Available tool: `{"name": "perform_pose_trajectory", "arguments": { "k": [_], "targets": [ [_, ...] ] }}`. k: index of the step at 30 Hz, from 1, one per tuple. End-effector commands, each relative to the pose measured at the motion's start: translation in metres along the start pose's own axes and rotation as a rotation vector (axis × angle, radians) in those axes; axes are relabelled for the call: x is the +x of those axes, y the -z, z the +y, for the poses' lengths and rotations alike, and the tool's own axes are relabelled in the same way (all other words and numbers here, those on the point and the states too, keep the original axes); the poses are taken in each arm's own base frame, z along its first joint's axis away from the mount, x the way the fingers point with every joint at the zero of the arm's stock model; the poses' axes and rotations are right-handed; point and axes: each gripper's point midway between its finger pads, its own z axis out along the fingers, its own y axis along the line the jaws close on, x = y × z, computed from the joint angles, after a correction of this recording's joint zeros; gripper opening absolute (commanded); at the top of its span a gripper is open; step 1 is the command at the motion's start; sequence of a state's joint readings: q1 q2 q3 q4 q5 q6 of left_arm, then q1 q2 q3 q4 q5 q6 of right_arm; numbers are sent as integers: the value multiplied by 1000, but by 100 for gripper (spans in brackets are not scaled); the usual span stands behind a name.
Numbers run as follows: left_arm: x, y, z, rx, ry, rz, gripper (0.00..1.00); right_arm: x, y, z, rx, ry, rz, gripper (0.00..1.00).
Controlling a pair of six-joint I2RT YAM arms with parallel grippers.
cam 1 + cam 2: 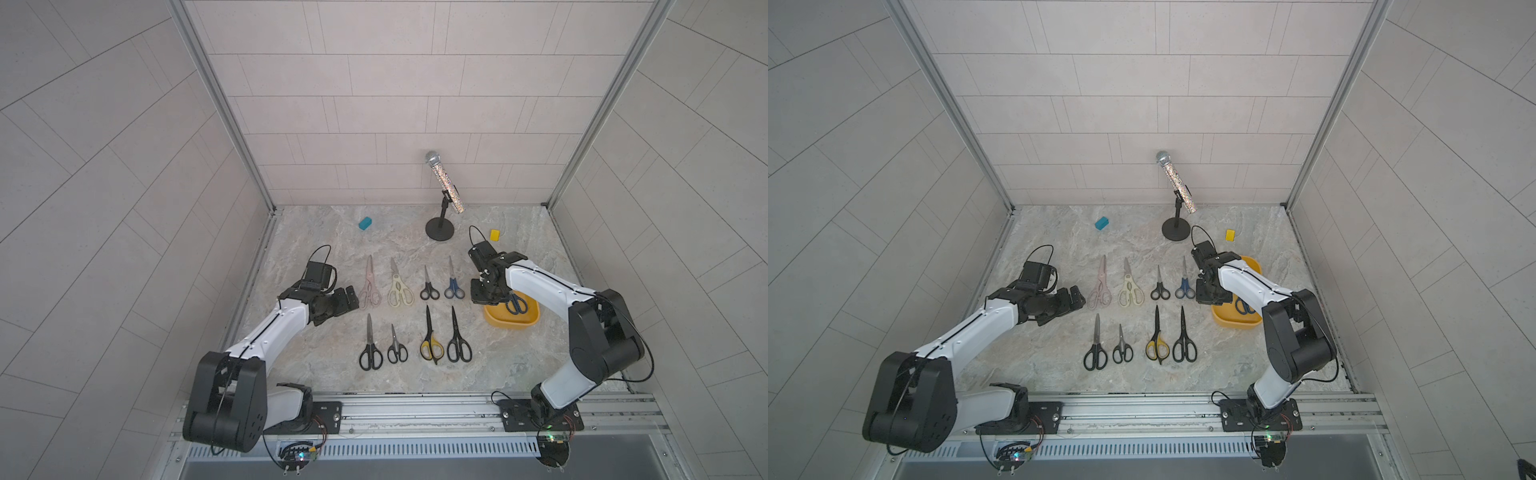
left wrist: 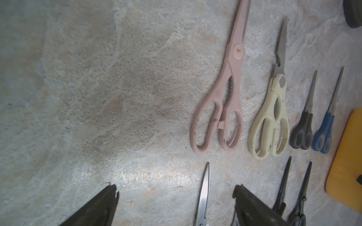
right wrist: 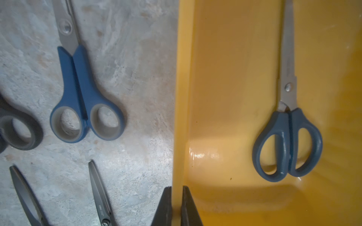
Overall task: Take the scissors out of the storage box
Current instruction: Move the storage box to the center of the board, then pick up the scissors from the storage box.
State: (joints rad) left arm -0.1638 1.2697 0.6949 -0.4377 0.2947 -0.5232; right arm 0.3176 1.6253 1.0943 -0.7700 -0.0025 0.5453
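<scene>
A: Scissors first: one blue-handled pair (image 3: 288,137) lies flat inside the storage box (image 3: 225,88), handles toward the robot, blades running back under the right arm in both top views. Eight other pairs are out on the table (image 1: 332,241) in two rows of four, tips pointing away from the robot

B: Right gripper (image 3: 177,203)?

A: Closed almost fully on the box's side wall, one finger outside, one inside, on the side facing the rows. It has hold of the box, not the pair inside. It may be there to pin, tip or move the box; can't tell which

B: Left gripper (image 2: 175,197)?

A: Fingers spread wide, nothing gripped. The blade seen between them lies on the table below. It hovers just beside the pink pair (image 2: 225,97) at the left end of the back row and looks parked clear of the right arm's work

B: Edges and room?

A: The gripped box wall sits just beside the small blue pair (image 3: 82,94), so that gap is tight and a sideways shove risks nudging the row. The wall is low and rounded. There is bare table to the right of the long black pair (image 1: 459,345), in front of the box. The microphone stand (image 1: 439,228) and yellow block (image 1: 494,235) stand behind the box, apart from it. There is plenty of bare table on the left arm's side
</scene>
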Motion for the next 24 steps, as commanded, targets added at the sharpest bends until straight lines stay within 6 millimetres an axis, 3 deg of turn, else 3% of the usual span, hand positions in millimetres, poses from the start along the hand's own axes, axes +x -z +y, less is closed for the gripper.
{"name": "perform_pose_trajectory", "arguments": {
  "k": [1, 7, 12, 20, 24],
  "targets": [
    [3, -2, 4, -11, -2, 4, 100, -29, -5, 4, -35, -23, -49, 6],
    [4, -2, 4, -12, -4, 13, 100, -73, -20, 6, -49, -56, -51, 8],
    [3, -2, 3, -6, -5, 9, 100, -99, -8, 4, -50, -73, -74, 27],
    [5, -1, -2, 23, 0, 19, 100, -106, 44, -36, -30, -126, -181, 31],
    [6, 1, -11, 57, 13, 37, 100, -97, 41, -59, -8, -158, -167, 31]
  ]
}}
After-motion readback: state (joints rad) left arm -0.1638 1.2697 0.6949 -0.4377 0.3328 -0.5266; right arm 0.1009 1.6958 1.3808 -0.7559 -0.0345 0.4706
